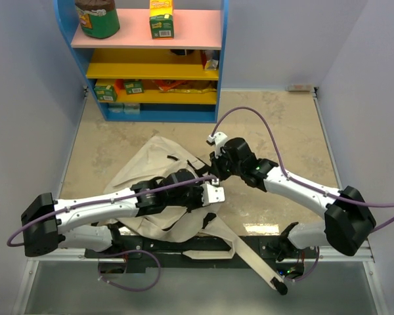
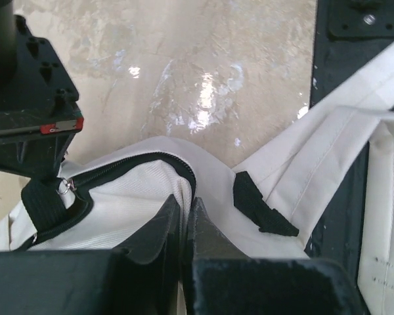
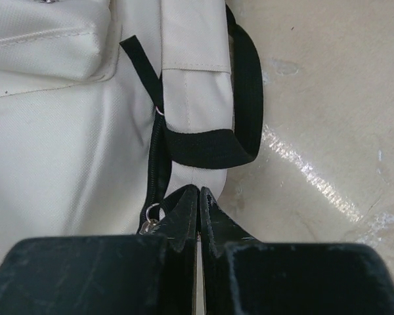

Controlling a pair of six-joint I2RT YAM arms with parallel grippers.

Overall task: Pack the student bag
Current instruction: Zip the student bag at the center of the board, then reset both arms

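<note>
The student bag (image 1: 144, 164), beige canvas, lies crumpled on the table's left-centre. Both arms meet at its right edge. My left gripper (image 1: 209, 188) is shut on a fold of the bag's fabric beside the black zipper line (image 2: 144, 159); in the left wrist view the gripper (image 2: 187, 205) pinches cream cloth (image 2: 131, 190). My right gripper (image 1: 216, 169) is shut on the black fabric tab of the bag's zipper pull. In the right wrist view the right gripper (image 3: 199, 191) clamps the tab below a black webbing loop (image 3: 210, 147), next to the metal zipper pull (image 3: 151, 213). The bag's inside is hidden.
A blue shelf unit (image 1: 213, 79) with boxes and a jar stands at the back. One long beige strap (image 1: 249, 259) trails off the front edge, its black end (image 1: 280, 287) near the right arm's base. Grey walls close both sides.
</note>
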